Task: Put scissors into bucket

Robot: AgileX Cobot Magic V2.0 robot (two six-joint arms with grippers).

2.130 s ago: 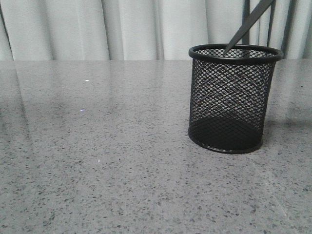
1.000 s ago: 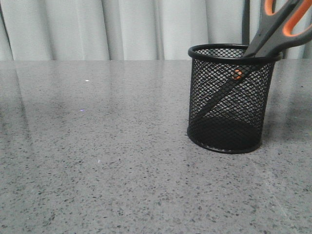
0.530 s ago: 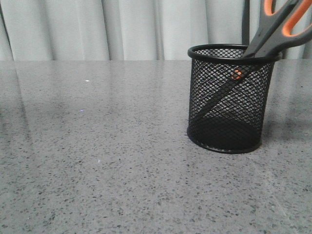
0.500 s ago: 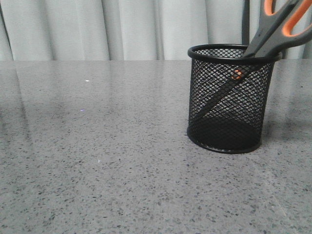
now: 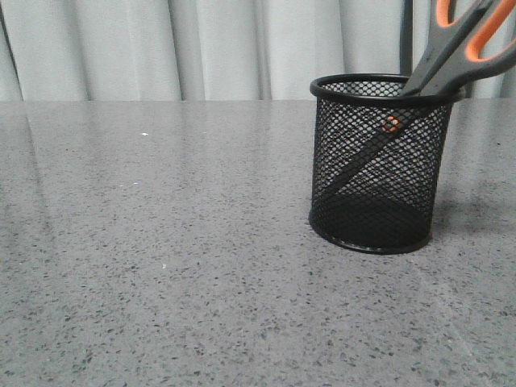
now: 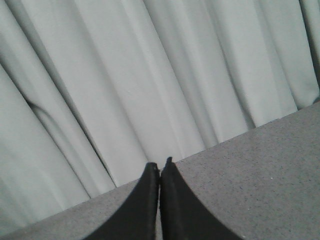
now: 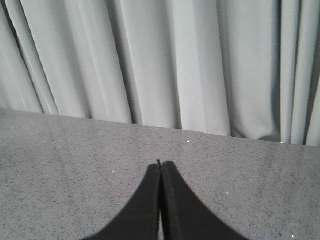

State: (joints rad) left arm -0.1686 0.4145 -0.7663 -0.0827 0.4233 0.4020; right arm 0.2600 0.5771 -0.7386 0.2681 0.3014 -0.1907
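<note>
The black wire-mesh bucket [image 5: 379,165] stands upright on the grey speckled table at the right of the front view. The scissors [image 5: 451,50] stand in it, tilted: the dark blades slant down inside the mesh to the base, the orange pivot dot shows through the mesh, and the grey handles with orange lining stick out over the right rim. No gripper shows in the front view. My left gripper [image 6: 160,165] is shut and empty, over the table near the curtain. My right gripper [image 7: 160,163] is shut and empty, over bare table.
The grey speckled table [image 5: 161,242] stretches left and forward of the bucket. A pale pleated curtain [image 5: 201,48] hangs along the far edge of the table, and it also shows in the left wrist view [image 6: 150,75] and the right wrist view [image 7: 160,60].
Several seconds ago only the blade tips were at the bucket's rim. By about two seconds ago the scissors were down inside the bucket. Since then they have stayed still.
</note>
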